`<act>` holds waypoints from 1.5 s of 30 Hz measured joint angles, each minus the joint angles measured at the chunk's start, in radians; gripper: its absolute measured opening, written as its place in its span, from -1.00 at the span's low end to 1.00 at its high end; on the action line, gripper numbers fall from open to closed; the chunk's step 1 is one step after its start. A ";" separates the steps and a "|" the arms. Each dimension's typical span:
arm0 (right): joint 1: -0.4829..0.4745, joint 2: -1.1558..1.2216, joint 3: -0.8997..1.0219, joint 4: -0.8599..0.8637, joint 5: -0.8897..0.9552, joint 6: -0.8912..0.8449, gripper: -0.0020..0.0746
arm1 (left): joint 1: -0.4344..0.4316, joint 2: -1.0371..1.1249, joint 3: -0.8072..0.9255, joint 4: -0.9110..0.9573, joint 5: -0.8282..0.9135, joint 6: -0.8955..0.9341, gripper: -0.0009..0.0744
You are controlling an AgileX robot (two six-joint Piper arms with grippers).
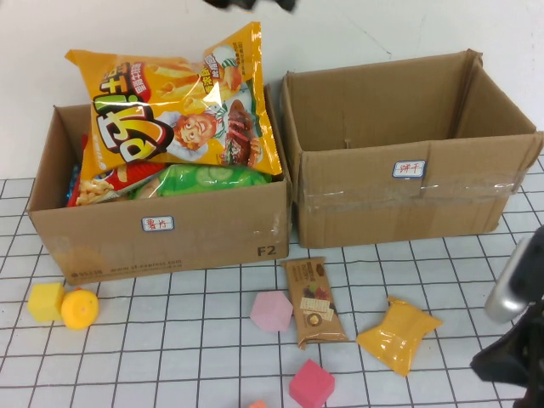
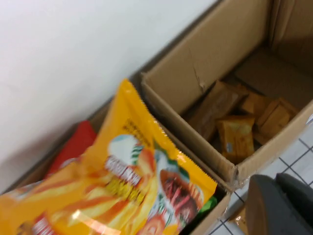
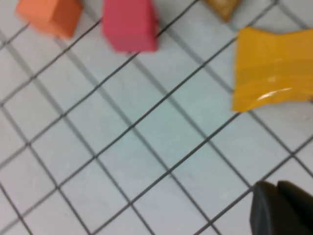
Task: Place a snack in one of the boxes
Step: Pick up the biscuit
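Gridded tabletop (image 1: 170,357): chip bag (image 1: 183,106) heaped on the upper-left box (image 1: 170,234), left gripper (image 1: 251,3) closed empty overhead, right gripper (image 1: 514,357) pinched shut, lower right, moving.

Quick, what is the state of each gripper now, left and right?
Left gripper: shut, holding nothing visible, raised over the boxes near the big yellow chip bag.
Right gripper: shut, empty, low over the table near the yellow snack packet.
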 joint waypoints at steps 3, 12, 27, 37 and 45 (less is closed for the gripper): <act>0.051 0.005 0.000 -0.052 -0.018 0.000 -0.93 | 0.000 -0.103 0.051 0.005 0.004 -0.002 -0.98; 0.085 0.054 -0.039 -0.128 -0.149 -0.053 -0.13 | 0.000 -0.510 0.579 0.005 -0.090 -0.040 -0.98; 0.108 0.402 -0.305 -0.038 -0.092 -0.080 0.75 | 0.000 -0.955 1.471 0.139 -0.402 -0.298 -0.98; 0.135 0.561 -0.382 -0.057 -0.159 -0.086 0.75 | 0.000 -1.145 1.701 0.163 -0.498 -0.324 -0.98; 0.135 0.597 -0.388 -0.082 -0.172 -0.086 0.76 | 0.000 -1.216 1.754 0.185 -0.514 -0.324 -0.98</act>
